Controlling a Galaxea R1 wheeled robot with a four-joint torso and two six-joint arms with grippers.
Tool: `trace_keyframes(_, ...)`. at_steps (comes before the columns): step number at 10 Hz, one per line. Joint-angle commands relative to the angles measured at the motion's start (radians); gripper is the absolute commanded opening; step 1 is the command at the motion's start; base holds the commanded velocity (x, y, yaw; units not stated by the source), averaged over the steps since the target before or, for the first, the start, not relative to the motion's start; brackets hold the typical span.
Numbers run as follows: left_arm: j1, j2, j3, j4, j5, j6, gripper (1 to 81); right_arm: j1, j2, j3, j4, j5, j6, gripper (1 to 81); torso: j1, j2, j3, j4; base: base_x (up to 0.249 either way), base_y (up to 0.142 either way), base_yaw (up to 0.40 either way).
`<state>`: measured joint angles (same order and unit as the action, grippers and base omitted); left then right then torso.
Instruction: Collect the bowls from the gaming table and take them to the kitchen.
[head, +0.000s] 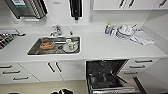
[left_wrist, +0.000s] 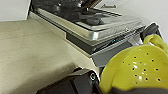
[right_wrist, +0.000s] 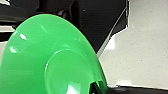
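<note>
Kitchen: white counter runs across the head view, with white cabinets below and dark bar handles on them.
Sink: steel sink set into the counter, left of middle — a brownish dish and a white cup sit in it, and the tap stands behind.
Dishwasher: under the counter, right of middle, dishwasher with its door dropped open; dark racks show inside.
Counter, right end: stacked white dishes and a cloth beside them.
Yellow bowl: in the left wrist view the yellow bowl sits close to the camera, tilted on edge, its speckled face turned toward the lens, just beside the open dishwasher door and above the beige floor.
Green bowl: in the right wrist view the green bowl stands tilted — its round base faces the camera and the rim sweeps up in an arc.
Left fingers: cannot tell whether open or closed.
Right fingers: cannot tell either; the bowl hides them.
</note>
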<state>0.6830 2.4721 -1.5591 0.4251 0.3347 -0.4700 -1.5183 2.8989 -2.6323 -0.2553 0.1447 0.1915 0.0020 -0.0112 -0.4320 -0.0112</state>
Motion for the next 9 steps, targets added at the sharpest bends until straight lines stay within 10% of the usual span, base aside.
trace_keyframes(1, -0.200, 0.135, 0.062, -0.016, 0.177, -0.068, 1.0, -0.009, -0.013, 0.011, -0.004, -0.068, 0.002, 1.0, 0.000, 0.000, -0.058, 0.000, 0.000, 0.000, 0.000)
trace_keyframes(4, -0.286, 0.306, -0.027, -0.016, 0.273, -0.096, 1.0, -0.009, -0.013, 0.020, -0.004, -0.065, 0.002, 1.0, 0.000, 0.000, -0.124, 0.000, 0.000, 0.000, 0.000)
trace_keyframes(5, -0.319, 0.355, -0.050, -0.016, 0.294, -0.107, 1.0, -0.009, -0.013, 0.020, -0.002, -0.065, 0.002, 1.0, 0.000, 0.000, -0.075, 0.000, 0.000, 0.000, 0.000)
trace_keyframes(9, -0.430, 0.524, -0.179, -0.020, 0.333, -0.124, 1.0, -0.012, -0.013, 0.023, -0.004, -0.062, 0.002, 1.0, 0.001, 0.001, -0.107, 0.000, 0.000, 0.000, 0.000)
